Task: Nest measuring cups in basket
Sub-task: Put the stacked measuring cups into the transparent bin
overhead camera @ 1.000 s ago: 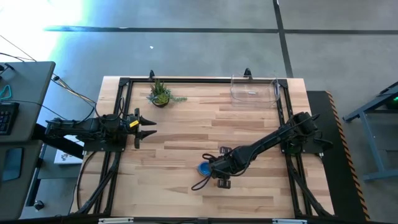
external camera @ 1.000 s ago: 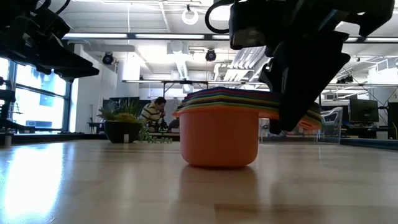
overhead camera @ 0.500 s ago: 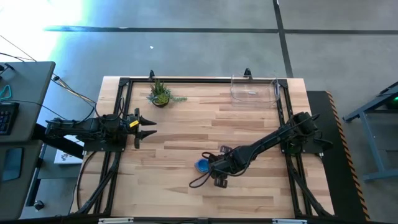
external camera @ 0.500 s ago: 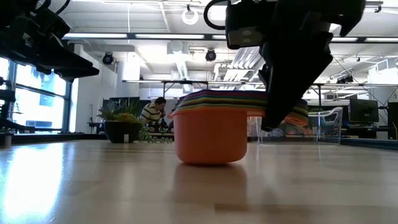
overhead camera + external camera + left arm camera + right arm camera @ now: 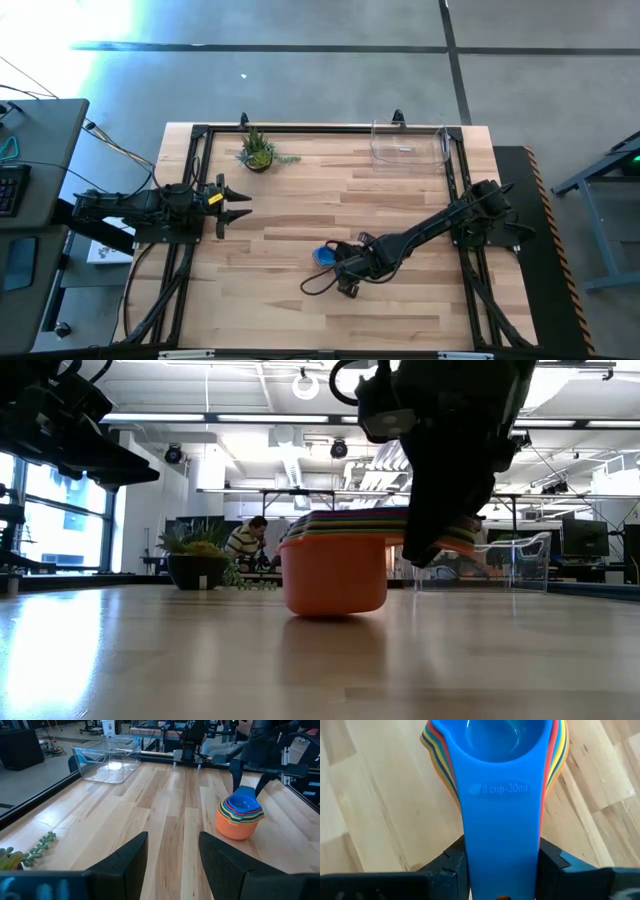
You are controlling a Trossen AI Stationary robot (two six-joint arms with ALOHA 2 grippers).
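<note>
Room: we see a large open hall behind the worktop (image 5: 300, 210), with ceiling lights and a seated person (image 5: 243, 542) far back in the low view
Worktop: pale wood planks inside a black frame (image 5: 195, 160)
Cups (image 5: 327, 256): we count one nested stack, orange at the bottom and blue on top, resting on the wood near the middle front; in the low view (image 5: 335, 570) its base looks slightly tilted
Right pincer (image 5: 343, 265): we find it at the stack's handles, fingers (image 5: 452, 862) on either side of the blue handle marked 30ml, clamped on it
Left pincer (image 5: 238, 203): we see it waiting at the left edge, well apart from the stack, fingers (image 5: 125, 855) spread with a clear gap
Basket (image 5: 408, 146): clear bin at the far right corner, well apart from the stack
Plant (image 5: 257, 152): small pot at the far left, near the frame
</note>
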